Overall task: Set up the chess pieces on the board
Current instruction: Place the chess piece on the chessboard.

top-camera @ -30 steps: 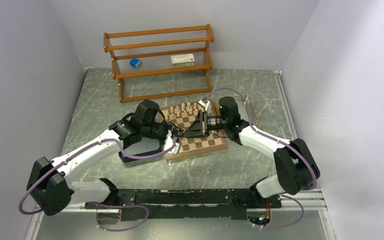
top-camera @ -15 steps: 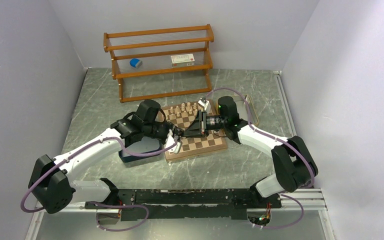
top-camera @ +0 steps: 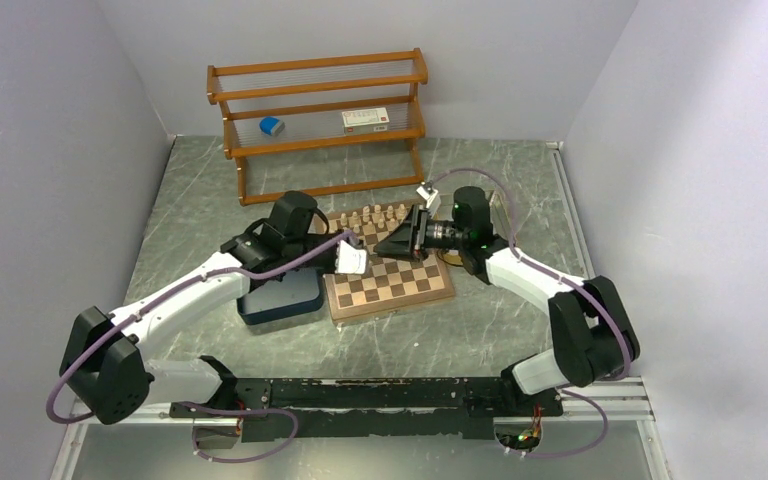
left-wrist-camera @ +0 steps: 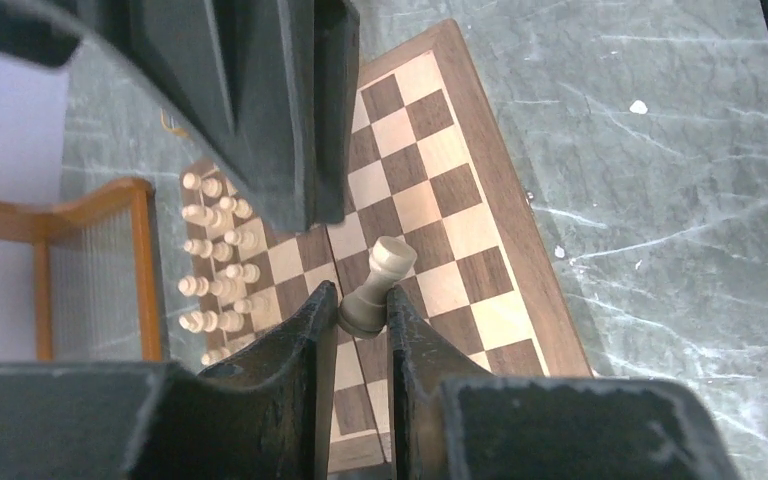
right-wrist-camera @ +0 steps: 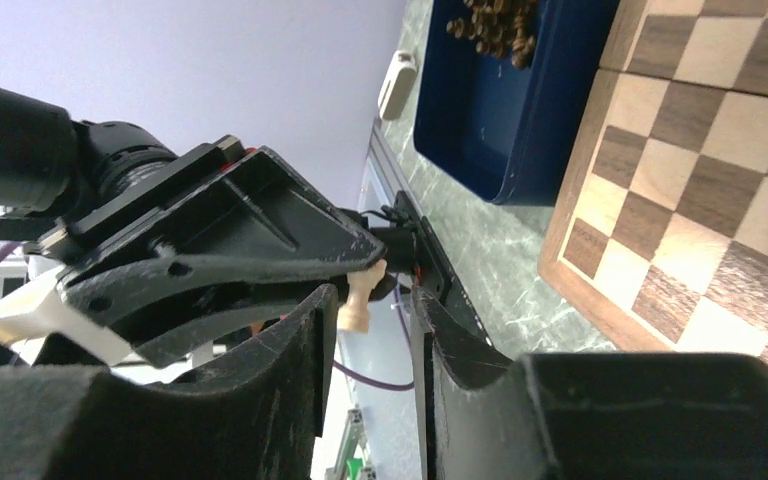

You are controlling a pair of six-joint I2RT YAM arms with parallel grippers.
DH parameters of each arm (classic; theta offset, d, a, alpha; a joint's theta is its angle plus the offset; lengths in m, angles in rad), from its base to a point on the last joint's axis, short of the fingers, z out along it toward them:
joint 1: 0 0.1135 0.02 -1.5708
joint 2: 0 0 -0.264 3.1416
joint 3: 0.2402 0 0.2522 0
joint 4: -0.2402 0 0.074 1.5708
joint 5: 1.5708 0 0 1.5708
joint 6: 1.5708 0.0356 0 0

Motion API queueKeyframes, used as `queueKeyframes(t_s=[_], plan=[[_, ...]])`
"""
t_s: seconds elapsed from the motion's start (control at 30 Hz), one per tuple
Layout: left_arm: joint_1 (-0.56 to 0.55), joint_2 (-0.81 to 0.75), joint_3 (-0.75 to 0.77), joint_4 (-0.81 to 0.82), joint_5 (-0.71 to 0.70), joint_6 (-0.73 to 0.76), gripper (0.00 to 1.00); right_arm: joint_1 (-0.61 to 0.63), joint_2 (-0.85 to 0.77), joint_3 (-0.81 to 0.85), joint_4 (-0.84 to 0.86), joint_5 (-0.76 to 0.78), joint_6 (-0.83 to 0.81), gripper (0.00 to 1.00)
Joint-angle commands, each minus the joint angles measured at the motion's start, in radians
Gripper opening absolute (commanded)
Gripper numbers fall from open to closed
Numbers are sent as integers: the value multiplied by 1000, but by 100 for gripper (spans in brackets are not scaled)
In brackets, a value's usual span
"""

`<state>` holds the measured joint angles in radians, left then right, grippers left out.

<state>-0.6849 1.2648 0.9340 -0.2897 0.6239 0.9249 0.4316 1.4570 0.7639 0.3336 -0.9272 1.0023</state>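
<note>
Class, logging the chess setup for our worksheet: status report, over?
Left gripper, jaws shut on cream piece over board. Right gripper, jaws open, empty, close opposite. Cream pieces line far edge.

Both arms, the left arm (top-camera: 175, 305) and the right arm (top-camera: 528, 278), are glossy white shells between chunky black joint housings. A thin lilac cable (top-camera: 50, 400) loops loosely along each. A small green light (top-camera: 457, 208) glows on the right arm's wrist. The left gripper (left-wrist-camera: 360, 300) has matte black wedge fingers (left-wrist-camera: 295, 400), scuffed grey at the edges. The bases share a black rail (top-camera: 380, 392).
</note>
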Motion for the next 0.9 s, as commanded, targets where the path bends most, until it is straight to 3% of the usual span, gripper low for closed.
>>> queueKeyframes(t_s=[0.0, 0.23, 0.47, 0.67, 0.87], plan=[[43, -35, -49, 130, 57, -201, 15, -41, -73, -21, 63, 51, -4, 36], [163, -62, -113, 297, 214, -521, 19, -32, -181, 45, -71, 275, -241, 38], [306, -89, -205, 626, 271, -934, 19, 45, -272, 64, -67, 480, -517, 41], [399, -109, -292, 850, 322, -1229, 19, 142, -198, 186, -158, 546, -652, 45], [484, -151, -357, 890, 300, -1304, 19, 257, -81, 318, -214, 591, -701, 47]])
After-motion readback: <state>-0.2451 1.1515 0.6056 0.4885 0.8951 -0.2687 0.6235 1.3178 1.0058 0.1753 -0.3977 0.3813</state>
